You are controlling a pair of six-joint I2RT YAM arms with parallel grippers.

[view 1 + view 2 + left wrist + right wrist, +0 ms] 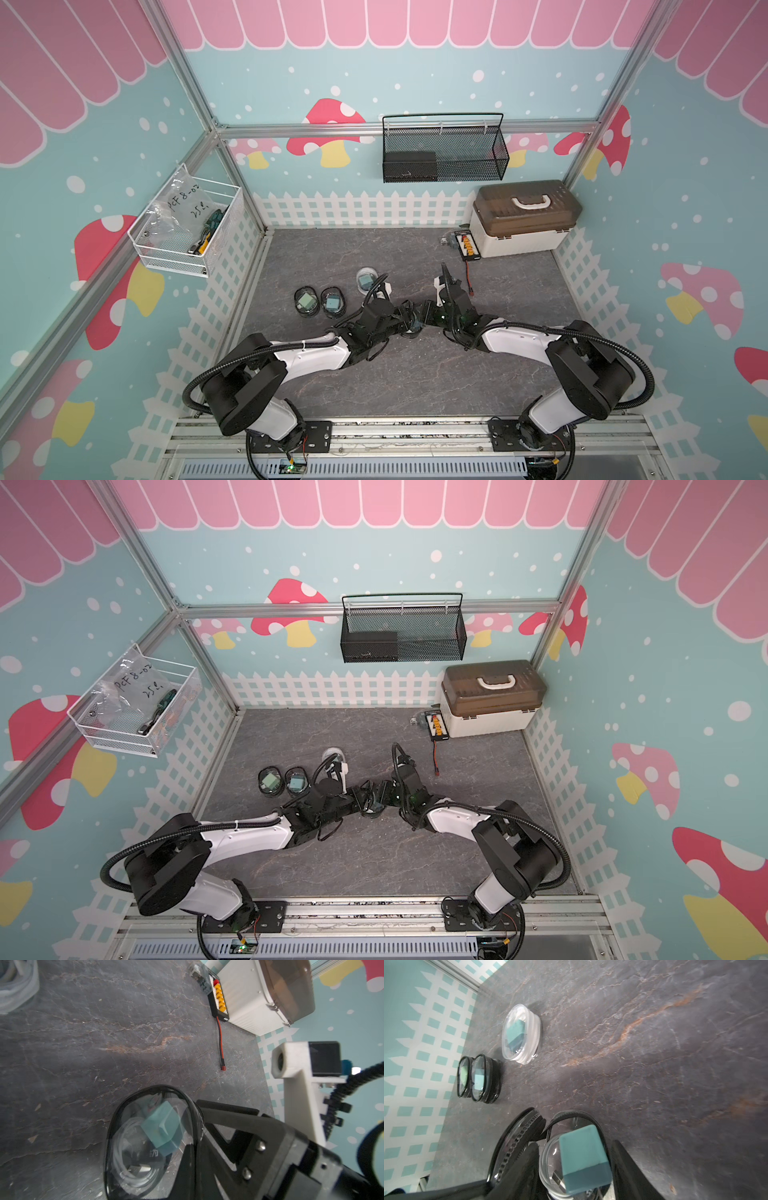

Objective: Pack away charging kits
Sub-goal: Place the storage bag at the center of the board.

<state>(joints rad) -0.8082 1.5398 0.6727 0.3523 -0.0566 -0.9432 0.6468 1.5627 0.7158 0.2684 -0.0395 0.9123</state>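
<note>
Top views: both arms meet over open pouch (411,329), on robot's side of clear pouch (368,279). Pincers too crowded to read here.

Left wrist: left gripper (187,1169) clamped fully shut, seemingly on open pouch's window flap. Charger (164,1126) and cable (133,1147) visible through window.

Right wrist: right gripper (575,1147) has jaws parted either side of charger, gripping nothing. Charger rests in open pouch on cable.

Judgement: last kit loaded. Next, right gripper draws clear, flap goes down, zip closes.
</note>
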